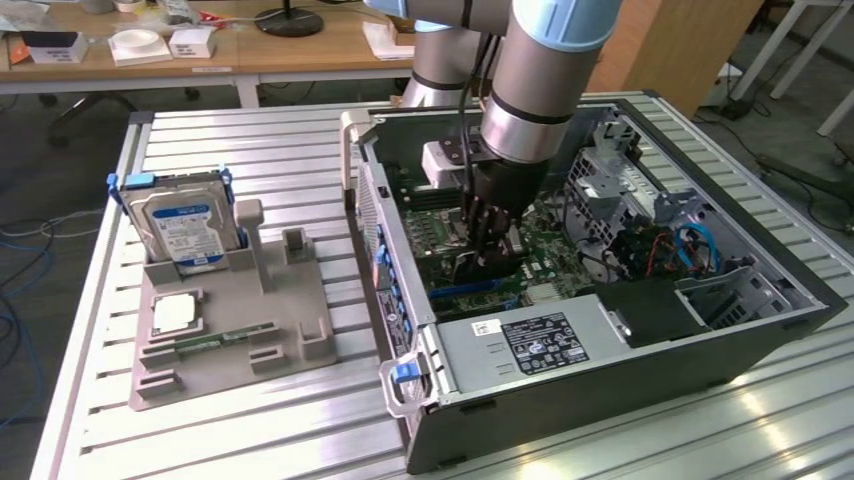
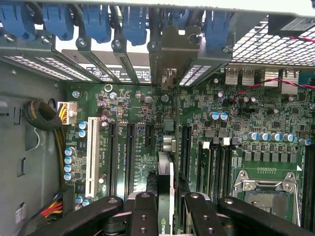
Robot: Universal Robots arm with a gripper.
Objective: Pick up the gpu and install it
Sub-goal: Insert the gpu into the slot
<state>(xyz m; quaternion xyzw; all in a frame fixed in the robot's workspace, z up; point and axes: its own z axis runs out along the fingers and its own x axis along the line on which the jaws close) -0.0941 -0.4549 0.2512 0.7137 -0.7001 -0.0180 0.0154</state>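
**GPU held edge-on over the motherboard inside the open case**

The arm point(image 1: 541, 70) is reaching down into the open computer case point(image 1: 747, 330), which is lying on its side on the slatted metal worktop point(image 1: 240, 150). The gripper point(image 1: 487, 250) is sitting low over the green motherboard point(image 2: 246, 113), near the middle of the case.

In the wrist view the gripper point(image 2: 165, 209) is closing its black fingers point(image 2: 143, 214) on a thin card standing on edge between them. This is the gpu point(image 2: 166, 174), seen edge-on, running away from the fingers toward the rear bracket openings with blue latches point(image 2: 96, 22). Its silver bracket point(image 2: 169, 78) is lying at the far end, against the rear wall of the case. The card is sitting between the dark expansion slots point(image 2: 130, 152), in line with one of them; whether it is fully seated cannot be told.

Other items noted: a white slot point(image 2: 91, 157) is standing beside the dark ones, and the processor socket point(image 2: 268, 189) is lying on the other side of the card. The power supply point(image 1: 527, 345) is occupying the near corner of the case.

On the exterior view's left, a grey fixture tray point(image 1: 227, 340) is resting on the worktop, carrying a blue-labelled hard drive point(image 1: 187, 225) standing upright and a memory stick point(image 1: 214, 340) standing on its long edge.
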